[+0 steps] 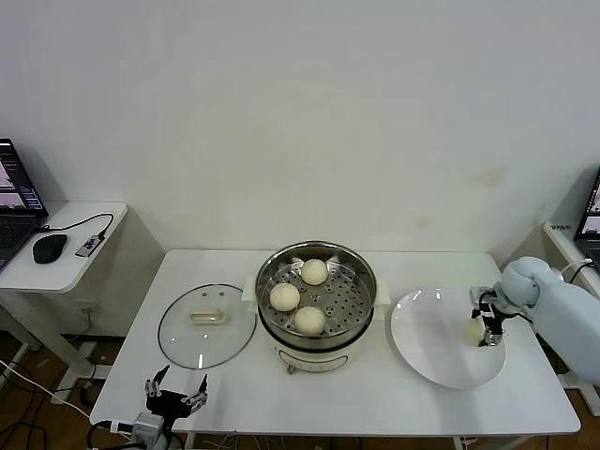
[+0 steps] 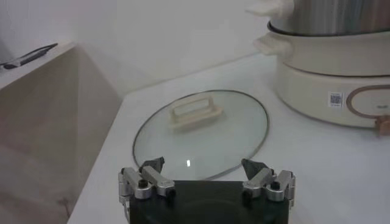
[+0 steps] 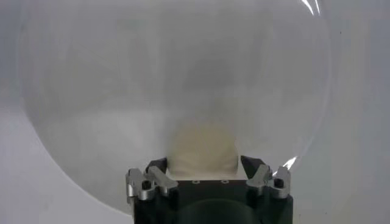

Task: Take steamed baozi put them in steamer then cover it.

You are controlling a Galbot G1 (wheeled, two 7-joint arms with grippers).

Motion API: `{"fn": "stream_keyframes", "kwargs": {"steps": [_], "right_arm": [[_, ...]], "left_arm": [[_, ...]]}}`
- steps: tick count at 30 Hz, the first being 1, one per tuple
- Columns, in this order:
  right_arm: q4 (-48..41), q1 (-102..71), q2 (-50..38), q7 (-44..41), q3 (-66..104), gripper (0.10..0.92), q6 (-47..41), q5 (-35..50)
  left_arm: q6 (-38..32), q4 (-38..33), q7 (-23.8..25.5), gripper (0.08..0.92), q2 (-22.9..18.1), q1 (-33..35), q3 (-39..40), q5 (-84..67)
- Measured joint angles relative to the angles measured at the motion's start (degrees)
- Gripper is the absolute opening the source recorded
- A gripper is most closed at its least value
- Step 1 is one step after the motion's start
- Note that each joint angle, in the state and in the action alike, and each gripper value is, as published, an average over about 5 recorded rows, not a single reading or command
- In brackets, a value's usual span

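Head view, table (image 1: 375,398): white, fills the lower centre of the frame, carries all the task's things.
Steamer (image 1: 316,302): shiny steel pot on a cream-white base, centre of the frame, uncovered; its base and pot wall also show at the upper right of the left wrist view (image 2: 332,67).
Plate (image 1: 427,342): flat and white, lower right of the frame, just beside the steamer's right edge.
Cover (image 1: 207,324): clear glass with a beige handle, lying flat on the table at the lower left, just beside the steamer; in the left wrist view (image 2: 201,134) it sits at the centre of the frame, ahead of the fingers.
Side table (image 1: 66,246): white, at the left edge of the frame, holding a laptop (image 1: 17,202) and a black mouse (image 1: 49,247).
Right gripper (image 1: 487,336): over the right part of the plate, its fingers (image 3: 155,173) closing around the fourth baozi on either side, pads at or very near its sides.
Left gripper (image 1: 174,389): at the bottom left of the frame, near the table's front edge, fingers (image 2: 152,173) spread wide and holding nothing.
Baozi in steamer (image 1: 314,271): three cream-white buns on the perforated tray, apart from one another, one at the back, one at the left, one at the front.
Fourth baozi (image 1: 474,330): on the plate, between the right gripper's fingers; bottom centre of the right wrist view (image 3: 202,149).
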Motion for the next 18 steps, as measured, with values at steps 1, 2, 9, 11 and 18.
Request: {"fn": "stream_keyframes", "kwargs": {"steps": [1,2,9,11,18], "right_arm": [[0.21,0.05,-0.2,-0.02,0.0,0.63,-0.18,0.24],[0.45,0.13,-0.44,-0.05,-0.01,0.623,-0.36,0.51],[3.17,2.14,-2.86,-0.55,-1.8,0.611,-2.08,3.83],[4.18,3.45,-3.75,-0.72,-3.03,0.611,-2.76,5.29],[8.48,12.67,-5.99,-1.22,-11.45,0.611,-5.79,12.51]], "left_arm": [[0.0,-0.01,0.0,0.823,0.02,-0.06,0.07,0.02],[0.0,-0.02,0.01,0.823,0.03,-0.11,0.14,0.03],[0.0,-0.06,0.07,0.823,0.01,-0.72,0.79,0.13],[0.0,-0.15,0.06,0.823,0.03,-0.89,0.89,0.14],[-0.15,-0.75,0.02,0.823,0.26,-1.39,0.85,0.37]]}}
